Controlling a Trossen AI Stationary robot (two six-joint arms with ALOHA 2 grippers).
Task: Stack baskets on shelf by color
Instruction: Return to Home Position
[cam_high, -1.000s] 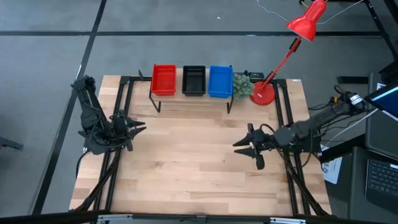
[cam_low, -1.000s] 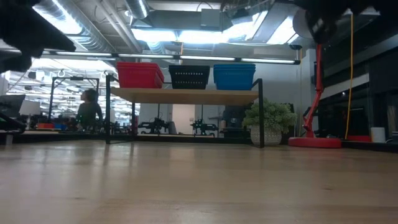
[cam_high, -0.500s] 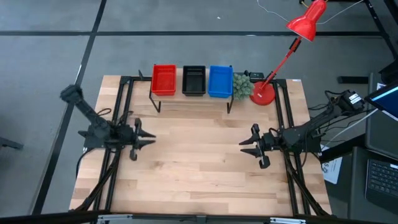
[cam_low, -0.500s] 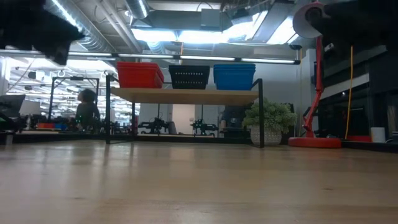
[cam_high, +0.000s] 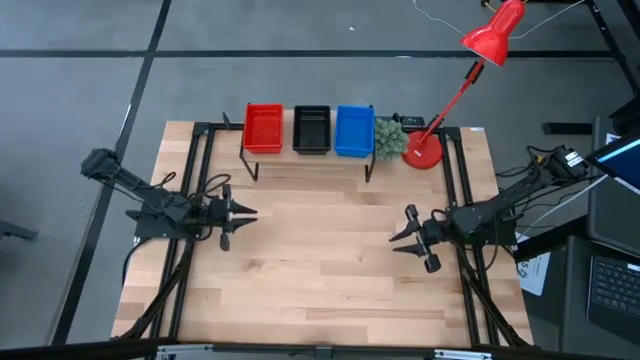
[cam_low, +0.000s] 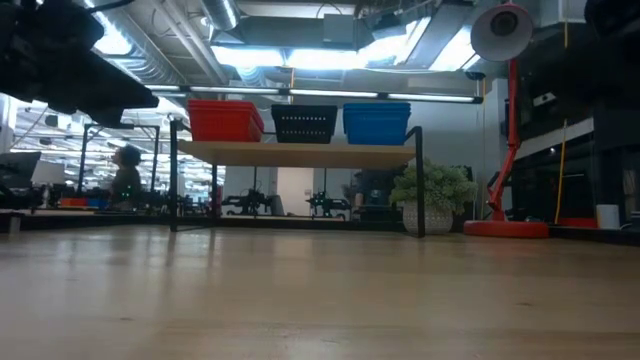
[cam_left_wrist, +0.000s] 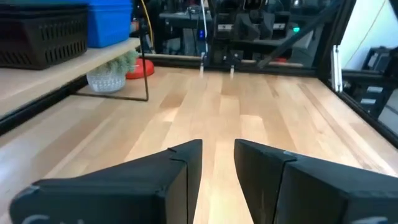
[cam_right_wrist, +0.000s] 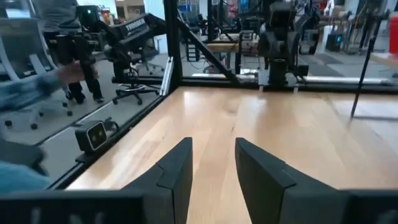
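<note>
Three colours of baskets (cam_high: 311, 129) line the shelf (cam_low: 300, 153) at upper centre — plant (cam_high: 389, 137) and lamp (cam_high: 423, 150) crowd its right; we see left gripper (cam_high: 243, 213) and right gripper (cam_high: 397, 236) slightly parted, empty, wide tabletop (cam_high: 320, 265) between.

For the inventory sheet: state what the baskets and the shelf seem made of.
Red baskets, black baskets and blue baskets: likely moulded plastic, matte and evenly coloured; the black ones show perforated mesh sides. Shelf: pale, matte board that looks like wood, on thin black legs, probably metal.
</note>
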